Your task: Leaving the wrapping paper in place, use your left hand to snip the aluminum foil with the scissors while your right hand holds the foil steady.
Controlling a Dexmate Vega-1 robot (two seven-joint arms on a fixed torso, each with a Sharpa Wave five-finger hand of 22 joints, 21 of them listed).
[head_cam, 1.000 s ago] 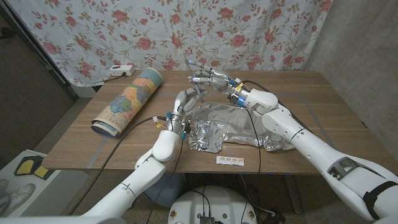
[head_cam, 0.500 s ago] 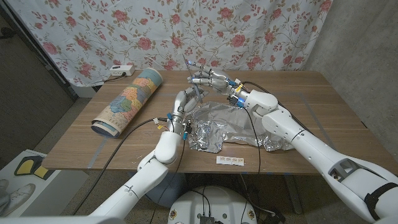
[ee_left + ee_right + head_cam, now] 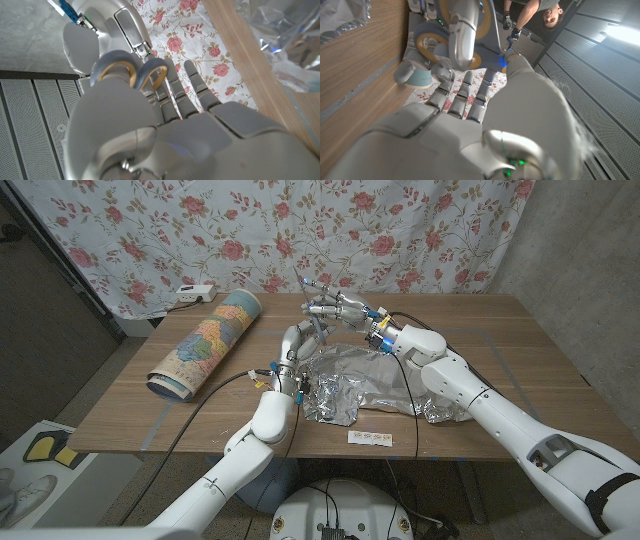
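Scissors (image 3: 312, 320) grasped between fingers of left hand (image 3: 293, 350) and right hand (image 3: 335, 308), above foil (image 3: 370, 380).

wooden table (image 3: 520, 350), aluminum foil (image 3: 370, 380), wrapping paper (image 3: 205, 340)

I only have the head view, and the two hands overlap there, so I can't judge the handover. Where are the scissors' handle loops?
Observer: The left wrist view shows the scissors' loops, grey lined with yellow, right at the left hand's fingers. The right hand holds them from beyond.
Operator: Is a finger through a loop?
Observer: Cannot tell. The right wrist view shows one left finger lying across the loops.
Operator: Anyone nearby?
Observer: A person stands in the background of the right wrist view.
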